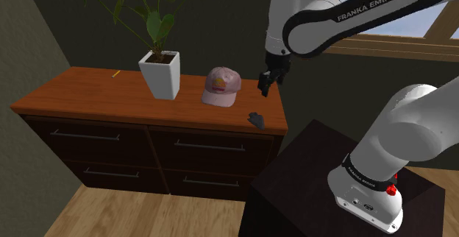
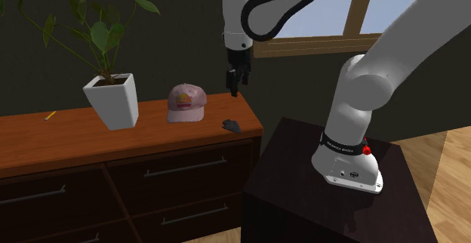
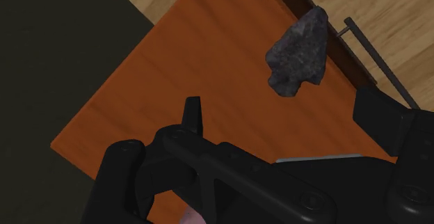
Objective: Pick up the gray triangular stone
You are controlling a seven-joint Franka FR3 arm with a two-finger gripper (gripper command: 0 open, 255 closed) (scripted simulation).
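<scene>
Wooden dresser carries the grey stone near its front corner, mid-frame in the shoulder view; above hangs the gripper, fingers spread, holding nothing.

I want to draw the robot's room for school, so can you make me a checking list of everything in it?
Surface: reddish-brown wooden dresser top, with drawers below.
Job's things: gray stone lies near the front edge, at the end nearest the arm; not held.
Clutter: pink cap beside a white pot holding a leafy plant; a thin yellow stick near the back.
Grippers: black gripper hangs above the dresser, apart from the stone.
Cables: nothing seen.
Surroundings: window behind the arm, wooden floor, dark box stand.
</scene>
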